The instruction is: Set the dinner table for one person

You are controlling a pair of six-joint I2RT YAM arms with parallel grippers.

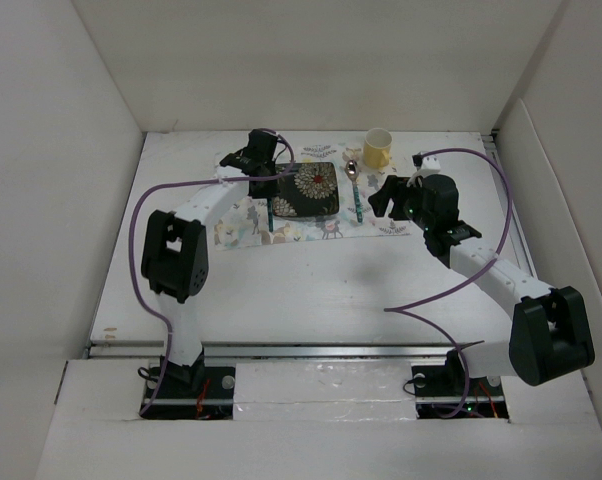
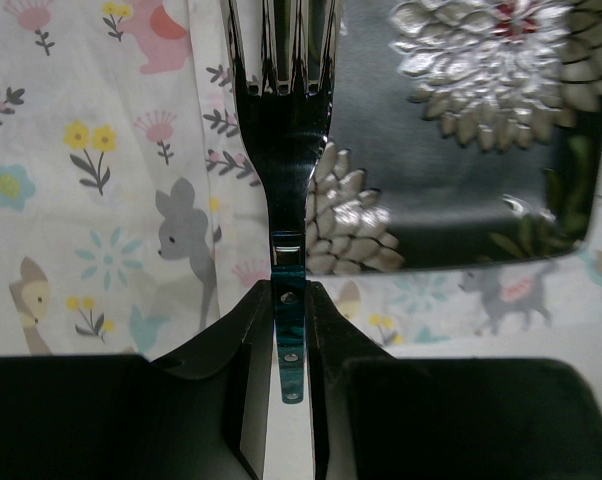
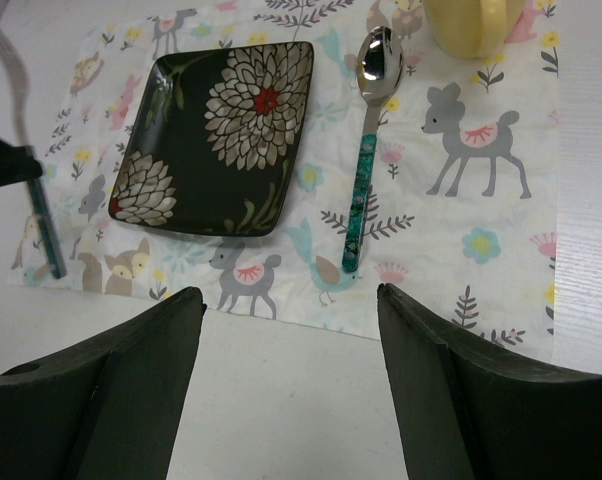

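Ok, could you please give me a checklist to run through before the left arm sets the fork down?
1. Left gripper shut firmly on the fork handle: ok.
2. Fork to the left of the plate, over the placemat: ok.
3. Fork's handle end already touching the placemat: cannot tell.
4. Spoon lying on the placemat, right of the plate: ok.
5. Right gripper open, empty, on the far side of the plate from the fork: ok.
6. Cup upright at the placemat's far right: ok.
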